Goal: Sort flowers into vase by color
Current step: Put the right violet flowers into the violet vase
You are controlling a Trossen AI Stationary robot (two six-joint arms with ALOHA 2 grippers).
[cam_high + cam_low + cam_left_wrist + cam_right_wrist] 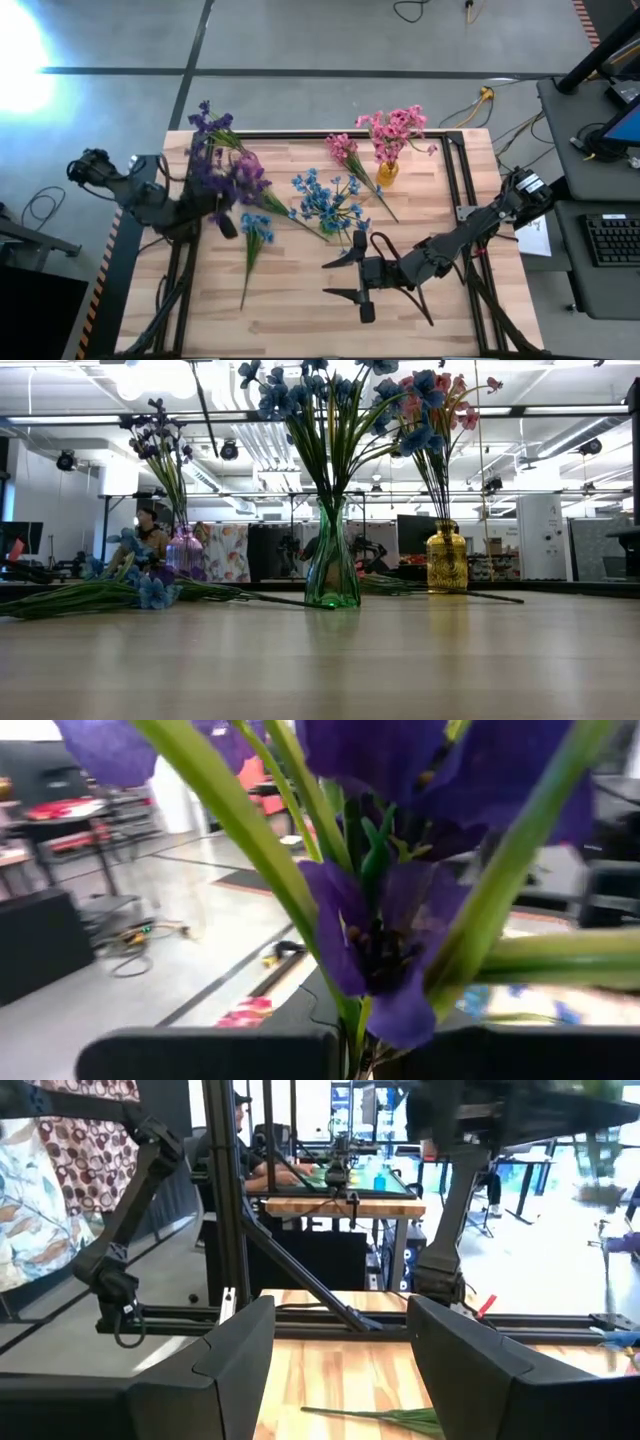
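My left gripper [218, 218] is at the table's left and is shut on a purple sprig [238, 176], whose blossoms fill the left wrist view [385, 935]. More purple flowers [210, 125] stand in a purple vase [183, 552]. Blue flowers [325, 200] stand in a green vase [332, 572]. Pink flowers [395, 130] stand in a yellow vase [387, 172]. A blue sprig [252, 238] and a pink sprig [350, 160] lie flat on the table. My right gripper [345, 277] is open and empty near the table's middle front. My left gripper pinches the purple sprig's green stems [352, 1025] between its two fingers, below the blossoms. The blossoms stand up above the fingers. The fingers themselves hide the exact place of contact. The sprig is clear of the table.
The wooden table [300, 310] has a black frame rail [455, 180] along its sides. Loose stems lie in front of the purple vase [70, 598]. Bare wood lies along the near edge. People sit at desks in the room behind [250, 1140].
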